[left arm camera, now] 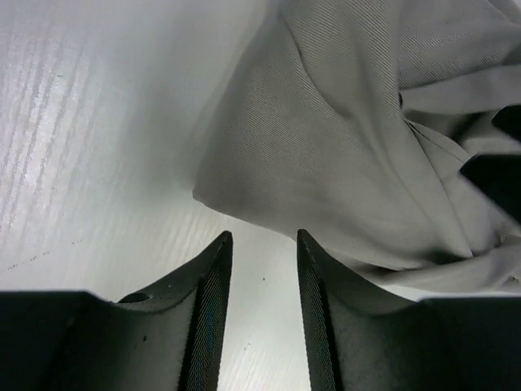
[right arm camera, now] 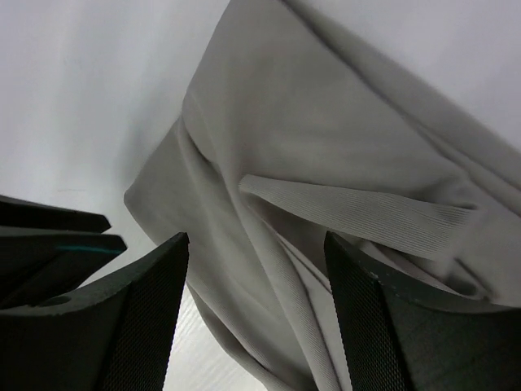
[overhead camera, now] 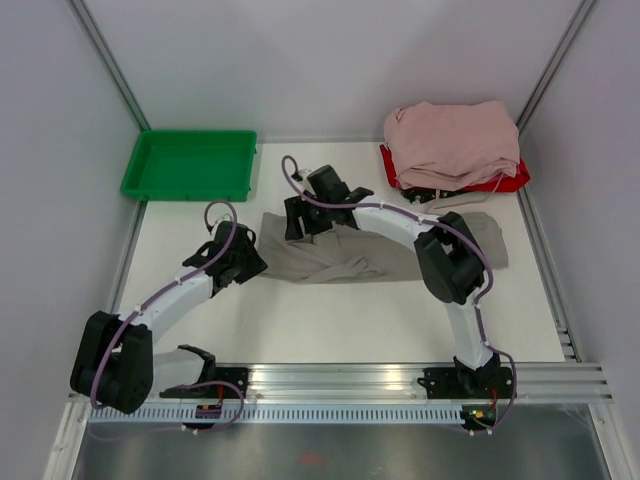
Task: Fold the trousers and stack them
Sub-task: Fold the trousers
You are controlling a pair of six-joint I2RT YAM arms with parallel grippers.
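Observation:
The grey-beige trousers (overhead camera: 345, 262) lie crumpled across the middle of the white table, reaching to the right side. My left gripper (overhead camera: 256, 262) sits low at their left end. In the left wrist view it (left arm camera: 262, 236) is open with bare table between the fingers, and a fold of the trousers (left arm camera: 326, 138) lies just past the tips. My right gripper (overhead camera: 296, 230) hovers over the trousers' back left part. In the right wrist view it (right arm camera: 256, 238) is open wide, with loose folds of the trousers (right arm camera: 326, 147) and a ribbed band beneath it, nothing pinched.
A green tray (overhead camera: 190, 165) stands at the back left. A pile of pale pink garments (overhead camera: 452, 140) rests on a red tray (overhead camera: 512, 178) at the back right. A metal rail (overhead camera: 340, 380) runs along the near edge between the arm bases.

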